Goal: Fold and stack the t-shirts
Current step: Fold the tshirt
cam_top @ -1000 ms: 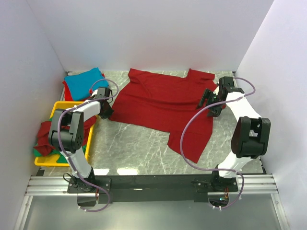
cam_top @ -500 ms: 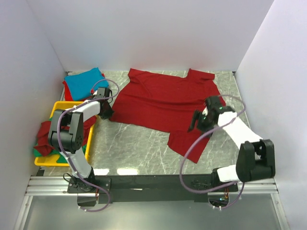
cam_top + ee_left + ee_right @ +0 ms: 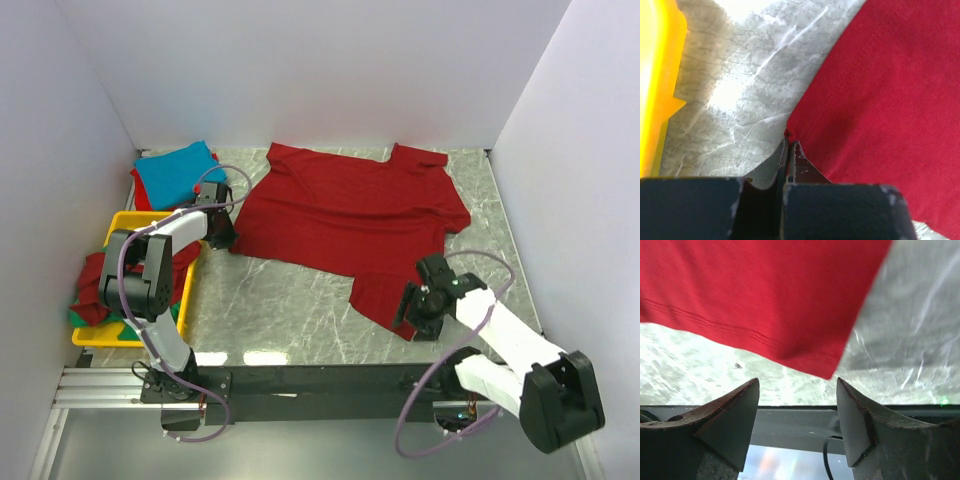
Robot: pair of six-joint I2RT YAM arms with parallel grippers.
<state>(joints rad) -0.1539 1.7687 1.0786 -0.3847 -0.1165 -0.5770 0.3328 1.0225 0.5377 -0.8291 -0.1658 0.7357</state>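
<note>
Spreading across the whole floor of the cell, a grey-veined marble table [image 3: 290, 300] sits boxed in by plain white walls [image 3: 300, 70] at the back and both sides, with a black rail [image 3: 320, 380] along its near edge.

A dark red t-shirt [image 3: 340, 215] lies opened out flat in the middle, one corner trailing toward the near right.

At the left edge stands a yellow tray [image 3: 125, 222]. A crumpled dark red shirt [image 3: 95, 285] is heaped in it and spills over its left rim, with a bit of green shirt [image 3: 78, 318] showing beneath at the near end. Behind the tray, in the far left corner, a folded turquoise shirt [image 3: 175, 170] rests on another red shirt [image 3: 140, 195].

The left gripper [image 3: 225, 238] is down at the spread shirt's left corner, just beside the tray; the wrist view shows its jaws pressed together, pinching the very tip of that corner.

The right gripper [image 3: 408, 318] is at the shirt's near right corner. Its jaws stand spread apart, one on each side of the hemmed corner, with the cloth between them and not touching either finger.
</note>
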